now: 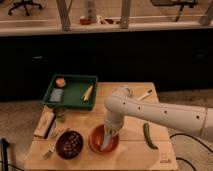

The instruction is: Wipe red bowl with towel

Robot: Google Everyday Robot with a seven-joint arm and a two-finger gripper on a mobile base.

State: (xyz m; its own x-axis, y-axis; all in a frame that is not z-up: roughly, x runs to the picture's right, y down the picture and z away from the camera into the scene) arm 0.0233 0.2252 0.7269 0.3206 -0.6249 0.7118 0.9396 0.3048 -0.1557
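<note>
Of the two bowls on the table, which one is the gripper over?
The red bowl, not the dark bowl beside it; the gripper is over it with the towel.

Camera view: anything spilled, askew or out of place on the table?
Nothing stands out. The tool sits over the red bowl, with the towel hanging into it. The dark bowl has its contents inside, and the green tray lies flat on the table.
</note>
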